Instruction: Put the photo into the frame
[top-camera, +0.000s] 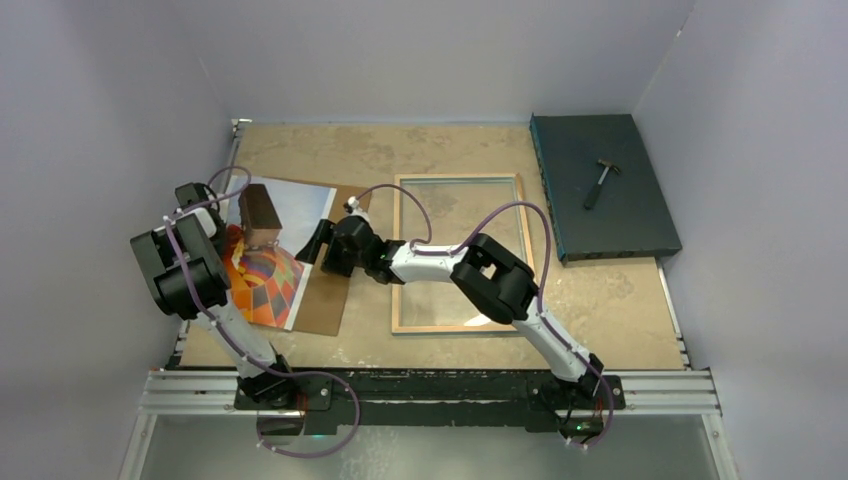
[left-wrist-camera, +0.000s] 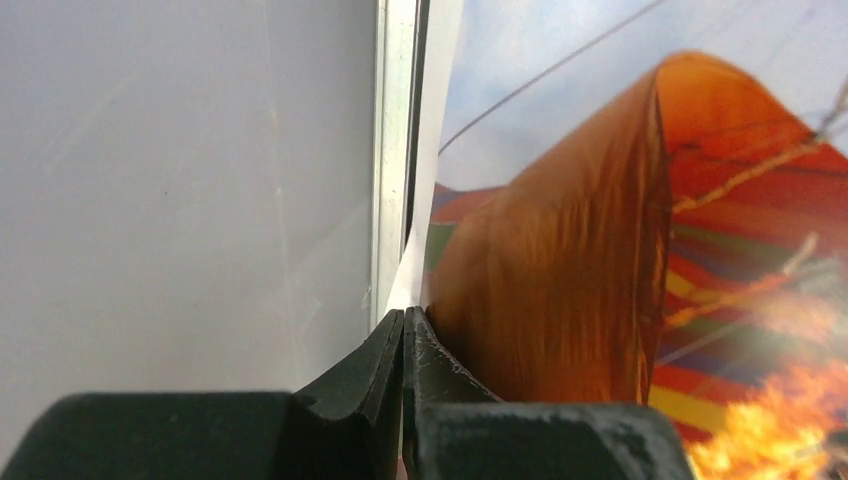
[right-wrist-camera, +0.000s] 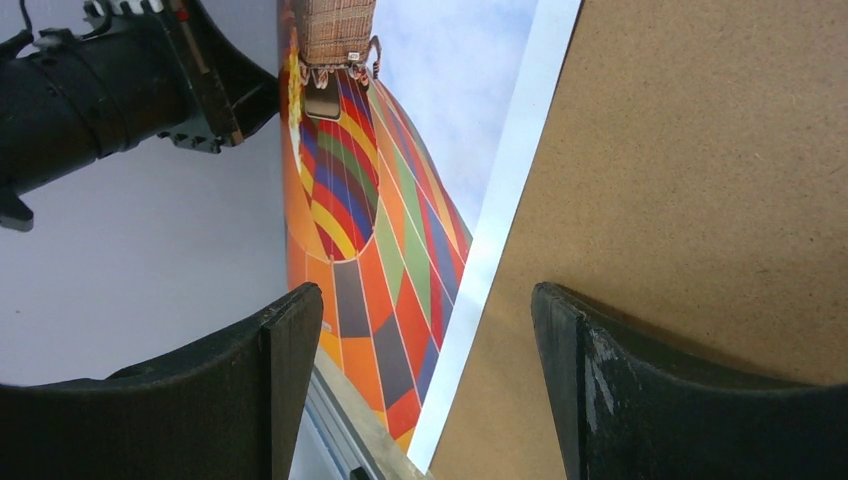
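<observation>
There, one glossy rectangular photo (top-camera: 270, 275) rested partly on one matte brown board (top-camera: 325, 305), left of the single thin-edged wooden frame (top-camera: 456, 178). The left gripper (left-wrist-camera: 403, 345) was clamped on the photo's white edge. The right gripper (right-wrist-camera: 420, 300) hung above it, jaws apart.

Top view: the left arm (top-camera: 185, 270) covers the left side of the photo (top-camera: 272, 290). The fingers of the left tool (left-wrist-camera: 405, 322) cannot be made out among the arm's dark parts.

The backing board (top-camera: 332, 300) lies mostly under the photo; only its right strip and near corner show.

The right arm (top-camera: 490, 275) crosses the frame (top-camera: 460, 327) and hides part of its left rail.

Hammer (top-camera: 600, 182): too small for detail.

Left wrist view: photo cut off at top and right; flame patch at lower right blurred.

Right wrist view: both fingers of the right tool (right-wrist-camera: 425, 300) are cut off at the bottom edge. The board runs out at top and right.
</observation>
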